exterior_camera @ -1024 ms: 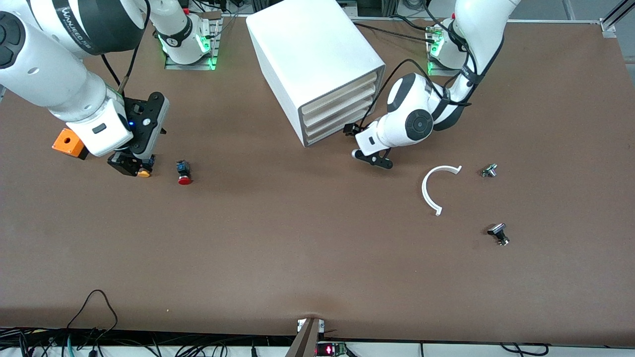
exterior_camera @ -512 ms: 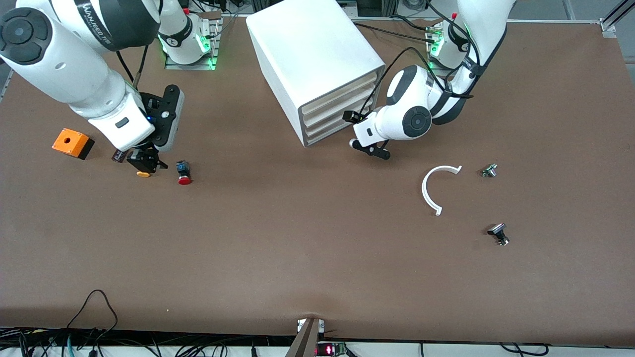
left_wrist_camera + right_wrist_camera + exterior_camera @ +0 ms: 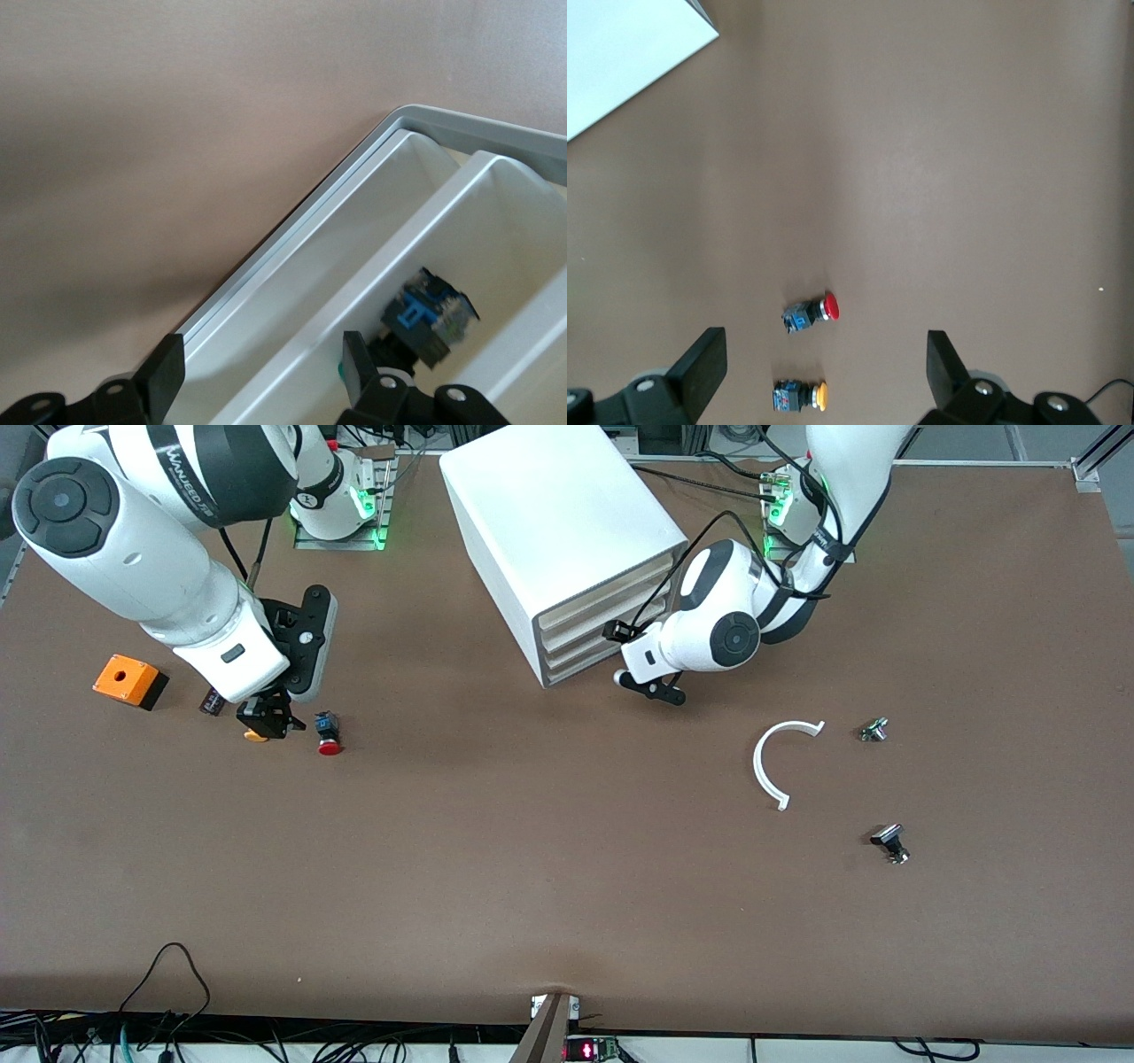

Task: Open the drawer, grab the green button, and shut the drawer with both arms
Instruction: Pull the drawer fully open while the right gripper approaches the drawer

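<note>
The drawer (image 3: 585, 662) is the lowest of four in the white cabinet (image 3: 549, 522) and looks pushed in. My left gripper (image 3: 649, 688) is at its front, toward the left arm's end of the table. In the left wrist view the left gripper (image 3: 261, 382) is open, and the drawer's flared lip (image 3: 381, 266) runs between its fingers without touching them. The button (image 3: 423, 317) lies in the white tray past that lip; a sliver of green cap shows beside one finger. My right gripper (image 3: 266, 720) hangs open over a yellow-capped pushbutton (image 3: 799, 396), holding nothing.
A red-capped pushbutton (image 3: 329, 737) lies beside the yellow one. An orange box (image 3: 128, 680) sits toward the right arm's end. A white curved strip (image 3: 778, 763) and two small metal parts (image 3: 874, 730) (image 3: 890, 841) lie toward the left arm's end.
My left gripper has moved in to the front of the lowest drawer and its fingers have narrowed slightly. The right arm has swung, uncovering the orange box, and its gripper has shifted slightly toward the red pushbutton.
</note>
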### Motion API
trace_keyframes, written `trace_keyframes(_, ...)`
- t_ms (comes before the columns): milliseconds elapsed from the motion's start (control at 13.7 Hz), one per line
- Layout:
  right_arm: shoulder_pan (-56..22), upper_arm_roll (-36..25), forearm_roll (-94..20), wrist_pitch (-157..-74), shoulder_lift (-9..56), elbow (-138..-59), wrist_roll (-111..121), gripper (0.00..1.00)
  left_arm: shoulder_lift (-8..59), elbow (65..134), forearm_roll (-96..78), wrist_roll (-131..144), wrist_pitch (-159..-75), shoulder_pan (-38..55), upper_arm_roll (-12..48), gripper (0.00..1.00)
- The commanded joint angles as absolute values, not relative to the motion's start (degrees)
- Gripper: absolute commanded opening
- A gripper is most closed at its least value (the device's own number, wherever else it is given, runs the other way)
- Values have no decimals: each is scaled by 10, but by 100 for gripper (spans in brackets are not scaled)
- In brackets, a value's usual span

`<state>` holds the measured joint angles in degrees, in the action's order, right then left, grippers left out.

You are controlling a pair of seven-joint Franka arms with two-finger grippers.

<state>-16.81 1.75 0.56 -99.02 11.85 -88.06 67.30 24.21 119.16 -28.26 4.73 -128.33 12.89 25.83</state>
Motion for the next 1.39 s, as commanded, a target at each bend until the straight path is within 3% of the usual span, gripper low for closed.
trace_keyframes(0,-171,13,17,-987,136,-864,674,100,265,1193,-299,42,-1306,131,265,80)
trace_keyframes(1317,-170,12,10,-988,149,-862,658,100,270,1179,-384,-61,-1237,99,267,84)
